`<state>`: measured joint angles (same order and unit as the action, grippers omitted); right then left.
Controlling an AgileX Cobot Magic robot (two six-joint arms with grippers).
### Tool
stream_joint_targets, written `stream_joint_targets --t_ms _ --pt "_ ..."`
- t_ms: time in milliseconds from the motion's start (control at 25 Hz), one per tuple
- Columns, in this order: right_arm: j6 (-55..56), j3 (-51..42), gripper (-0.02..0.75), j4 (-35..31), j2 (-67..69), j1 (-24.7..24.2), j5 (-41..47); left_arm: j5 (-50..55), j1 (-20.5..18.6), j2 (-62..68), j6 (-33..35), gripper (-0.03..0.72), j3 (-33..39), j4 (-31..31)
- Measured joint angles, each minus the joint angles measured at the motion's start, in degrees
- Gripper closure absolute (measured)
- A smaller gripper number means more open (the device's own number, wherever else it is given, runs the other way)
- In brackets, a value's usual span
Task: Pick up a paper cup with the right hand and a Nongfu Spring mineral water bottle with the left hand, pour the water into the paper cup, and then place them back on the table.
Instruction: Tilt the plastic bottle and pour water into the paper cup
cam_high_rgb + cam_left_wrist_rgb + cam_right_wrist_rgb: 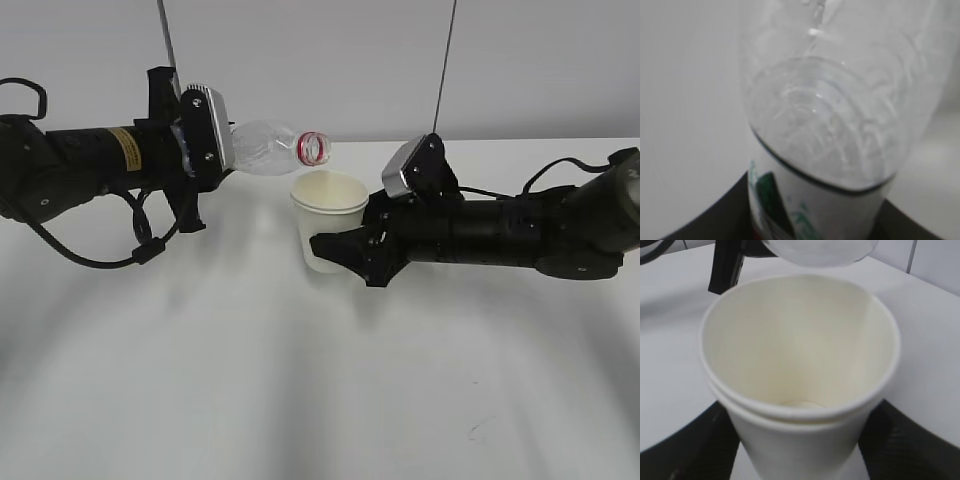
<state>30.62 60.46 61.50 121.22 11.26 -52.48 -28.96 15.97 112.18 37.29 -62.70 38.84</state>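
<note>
My left gripper is shut on the Nongfu Spring mineral water bottle, held almost level above the table, its open red-ringed mouth just over the paper cup's rim. In the left wrist view the clear bottle fills the frame, its label between dark fingers. My right gripper is shut on the off-white paper cup, held upright; it looks like two nested cups. In the right wrist view the cup sits between black fingers, with the bottle's clear body above its far rim.
The white table spreads below both arms, with a faint mark at the front right. A thin pole stands behind the right arm, another behind the left arm. A black cable loops under the left arm.
</note>
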Motion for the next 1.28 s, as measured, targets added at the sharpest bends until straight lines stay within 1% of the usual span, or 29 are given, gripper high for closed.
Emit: stream_joint_targets --t_ms 240,400,600,800,1280 --pt "1.3 0.0 0.228 3.5 0.0 0.0 2.3 0.2 0.0 0.0 5.3 0.385 0.0 -2.2" --pt "1.9 0.0 0.228 4.3 0.0 0.0 2.5 0.2 0.0 0.0 8.8 0.385 0.0 -4.3" --pt "3.0 0.0 0.228 6.1 0.0 0.0 2.5 0.2 0.0 0.0 12.5 0.386 0.0 -6.0" --pt "3.3 0.0 0.228 6.5 0.0 0.0 2.5 0.2 0.0 0.0 17.5 0.386 0.0 -7.4" --pt "6.8 0.0 0.228 9.3 0.0 0.0 2.5 0.3 0.0 0.0 22.8 0.386 0.0 -8.7"
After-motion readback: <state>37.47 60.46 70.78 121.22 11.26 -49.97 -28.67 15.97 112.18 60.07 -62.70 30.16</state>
